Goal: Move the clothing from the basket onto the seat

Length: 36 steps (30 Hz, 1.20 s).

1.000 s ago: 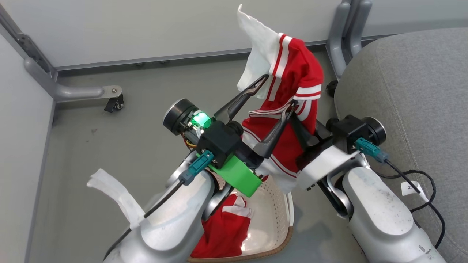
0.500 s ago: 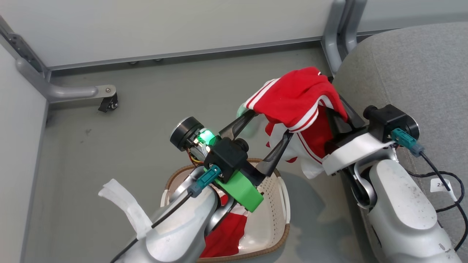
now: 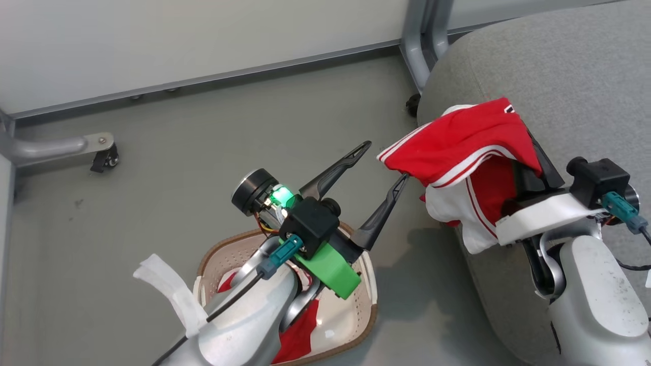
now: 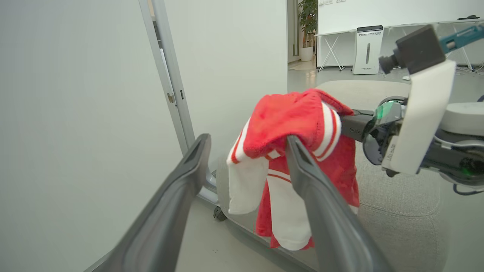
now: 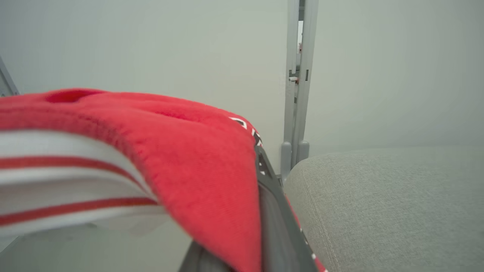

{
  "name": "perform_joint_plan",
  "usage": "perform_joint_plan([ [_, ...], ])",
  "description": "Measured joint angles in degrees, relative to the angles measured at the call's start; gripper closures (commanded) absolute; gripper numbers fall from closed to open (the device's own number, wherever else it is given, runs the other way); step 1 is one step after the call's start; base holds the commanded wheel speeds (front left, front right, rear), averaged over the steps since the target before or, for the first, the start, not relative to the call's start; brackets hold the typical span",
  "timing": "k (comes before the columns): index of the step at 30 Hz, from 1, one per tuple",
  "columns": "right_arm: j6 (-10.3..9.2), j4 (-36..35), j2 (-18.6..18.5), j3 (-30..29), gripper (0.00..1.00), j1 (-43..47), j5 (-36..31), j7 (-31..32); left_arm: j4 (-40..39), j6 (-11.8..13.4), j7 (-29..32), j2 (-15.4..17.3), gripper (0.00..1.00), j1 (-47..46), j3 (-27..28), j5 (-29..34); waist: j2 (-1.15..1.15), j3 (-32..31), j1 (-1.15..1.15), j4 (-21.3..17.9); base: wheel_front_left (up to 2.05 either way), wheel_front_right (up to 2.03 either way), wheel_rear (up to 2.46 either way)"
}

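Observation:
One piece of the red and white clothing (image 3: 463, 147) hangs draped over my right gripper (image 3: 516, 119), which is shut on it, above the left edge of the light-grey seat (image 3: 559, 71). The cloth hides most of the fingers. In the right wrist view the clothing (image 5: 170, 151) covers the fingers (image 5: 272, 211), with the seat (image 5: 378, 196) just beyond. My left gripper (image 3: 384, 162) is open and holds nothing; its right fingertip is just by the cloth's lower edge. The basket (image 3: 374, 312) stands on the floor under my left arm, with another red garment (image 3: 297, 338) in it.
A grey metal post (image 3: 419, 46) with a caster rises at the seat's far left corner. White partition panels (image 3: 203, 35) wall the back and left. A second caster leg (image 3: 99, 152) stands at the left. A black cable (image 3: 633, 264) trails over the seat.
The head view has turned right. My right gripper has carried the garment rightward from above the basket to over the seat's edge. The cloth has come clear of my open left fingers.

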Motion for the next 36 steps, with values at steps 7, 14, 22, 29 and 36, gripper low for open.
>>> perform_joint_plan([
  [7, 0.0, -2.3, 1.2, -4.7, 1.0, 3.7, -0.3, 0.0, -0.2, 0.1, 0.0, 0.6, 0.0, 0.0, -0.1, 0.0, 0.0, 0.7, 0.0, -4.5, 0.0, 0.0, 0.0],
  [14, 0.0, -4.3, 1.7, -9.4, 1.0, 6.6, -0.6, 0.0, -0.2, 0.2, 0.0, 1.1, 0.0, -0.3, -0.9, 0.1, 0.0, 1.7, 0.0, -9.2, 0.0, 0.0, 0.0],
  [22, 0.0, -6.0, 2.1, -13.5, 1.0, 9.2, -1.1, 0.0, 0.1, 0.2, 0.0, 1.3, 0.0, -1.3, -1.7, 0.1, 0.0, 3.0, 0.0, -13.8, 0.0, 0.0, 0.0],
  [29, 0.0, -6.6, 2.4, -12.5, 1.0, 9.6, -0.5, 0.0, 0.3, 0.2, 0.0, 1.5, 0.0, -1.8, -2.1, 0.1, 0.0, 4.4, 0.0, -15.8, 0.0, 0.0, 0.0],
  [36, 0.0, -6.3, 0.8, -11.1, 1.0, 3.6, -0.5, 0.0, -0.7, 0.8, 0.0, 2.6, 0.0, -2.3, -1.7, 0.5, 0.0, 6.6, 0.0, -15.7, 0.0, 0.0, 0.0],
])
